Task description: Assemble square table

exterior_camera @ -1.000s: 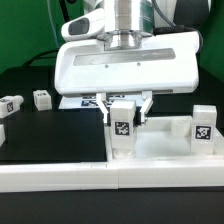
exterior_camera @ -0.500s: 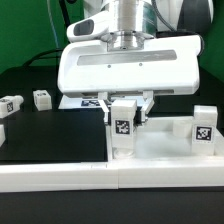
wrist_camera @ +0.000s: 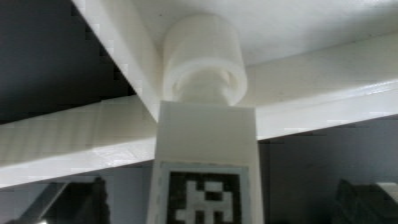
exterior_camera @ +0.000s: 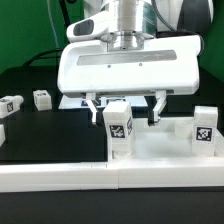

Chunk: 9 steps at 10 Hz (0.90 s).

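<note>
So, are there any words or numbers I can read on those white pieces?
No readable words or numbers anywhere.
The middle leg: only a black-and-white square pattern.
The leg on the exterior view's right: the same kind.
The small pieces on the exterior view's left: patterns too blurry.

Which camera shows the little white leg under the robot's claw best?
The exterior view: the leg stands upright, side tag showing, inside the open gripper. The wrist view shows the leg very close, side-on, with its tag cut off at the picture's edge.

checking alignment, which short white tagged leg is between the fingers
The central short white plastic leg, flanked by open fingers; the other leg stands toward the exterior view's right.
</note>
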Each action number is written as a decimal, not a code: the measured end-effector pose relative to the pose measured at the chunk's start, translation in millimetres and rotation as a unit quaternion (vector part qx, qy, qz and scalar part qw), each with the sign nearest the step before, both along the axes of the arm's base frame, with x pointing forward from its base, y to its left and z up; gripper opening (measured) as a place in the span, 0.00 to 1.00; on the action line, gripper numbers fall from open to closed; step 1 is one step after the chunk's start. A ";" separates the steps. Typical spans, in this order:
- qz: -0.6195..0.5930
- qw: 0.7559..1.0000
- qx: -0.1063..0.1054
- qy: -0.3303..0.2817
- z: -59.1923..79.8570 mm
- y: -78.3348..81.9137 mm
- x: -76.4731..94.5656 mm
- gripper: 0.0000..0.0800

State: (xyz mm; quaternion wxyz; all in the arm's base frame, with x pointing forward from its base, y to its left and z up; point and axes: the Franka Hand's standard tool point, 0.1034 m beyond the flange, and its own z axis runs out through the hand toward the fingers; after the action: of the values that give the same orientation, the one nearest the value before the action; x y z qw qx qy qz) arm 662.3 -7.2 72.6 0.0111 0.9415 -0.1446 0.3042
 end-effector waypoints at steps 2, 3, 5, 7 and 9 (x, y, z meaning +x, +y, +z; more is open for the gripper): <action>0.000 1.000 0.000 0.000 0.0 0.0 0.0 0.81; 0.000 1.000 0.000 0.000 0.0 0.0 0.0 0.81; 0.002 1.000 0.001 0.004 1.3 -1.0 1.5 0.81; -0.002 0.999 0.026 0.027 26.0 -8.7 15.6 0.81; -0.003 0.996 0.058 0.074 29.7 -6.1 21.6 0.81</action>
State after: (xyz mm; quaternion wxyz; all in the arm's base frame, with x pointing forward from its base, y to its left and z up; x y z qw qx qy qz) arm 683.9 -13.3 102.3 -0.0319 0.9601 -0.1638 0.2246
